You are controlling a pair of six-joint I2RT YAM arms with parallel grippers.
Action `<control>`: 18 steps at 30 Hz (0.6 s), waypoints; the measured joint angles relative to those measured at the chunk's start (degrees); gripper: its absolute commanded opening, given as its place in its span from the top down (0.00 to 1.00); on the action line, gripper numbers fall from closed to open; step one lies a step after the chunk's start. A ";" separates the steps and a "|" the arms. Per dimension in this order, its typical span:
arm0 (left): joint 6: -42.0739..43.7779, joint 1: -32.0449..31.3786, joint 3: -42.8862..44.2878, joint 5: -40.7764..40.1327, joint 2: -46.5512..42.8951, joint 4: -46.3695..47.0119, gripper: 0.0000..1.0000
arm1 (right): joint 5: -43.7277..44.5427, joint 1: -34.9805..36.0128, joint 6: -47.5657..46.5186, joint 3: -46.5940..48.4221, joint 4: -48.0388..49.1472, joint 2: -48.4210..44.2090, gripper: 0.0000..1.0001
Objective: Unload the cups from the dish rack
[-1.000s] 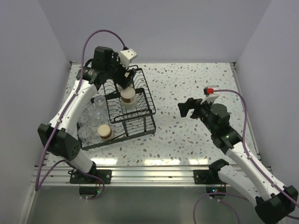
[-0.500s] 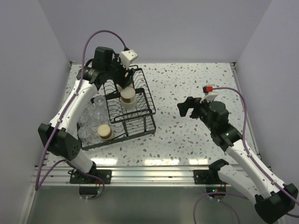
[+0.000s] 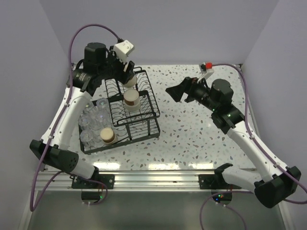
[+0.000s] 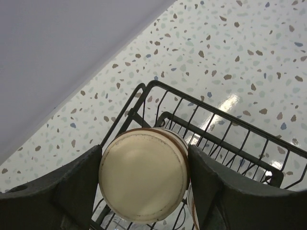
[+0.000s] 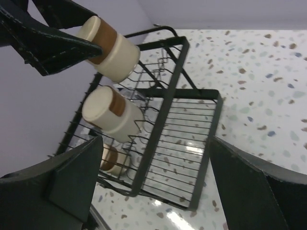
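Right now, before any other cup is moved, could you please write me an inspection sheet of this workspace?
Surface: speckled table, no spill seen.
Job's things: dish rack holds tier tan cup, basket tan cup and clear cups; held tan cup hangs above it.
Clutter: nothing seen.
Grippers: left gripper shut on held tan cup; right gripper open, empty, right of the rack.
Cables: purple cables run along both arms.
Surroundings: pale walls on three sides.
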 measured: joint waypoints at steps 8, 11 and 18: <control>-5.51 0.02 10.27 5.51 -2.05 -0.39 1.00 | -12.33 0.81 9.66 1.68 18.05 11.47 0.16; -7.39 0.02 12.44 8.35 -3.78 1.18 1.00 | -15.10 1.36 13.94 1.60 25.73 14.21 0.20; -10.99 0.09 12.90 15.43 -7.21 3.52 1.00 | -17.73 4.57 19.61 1.77 42.38 15.39 0.24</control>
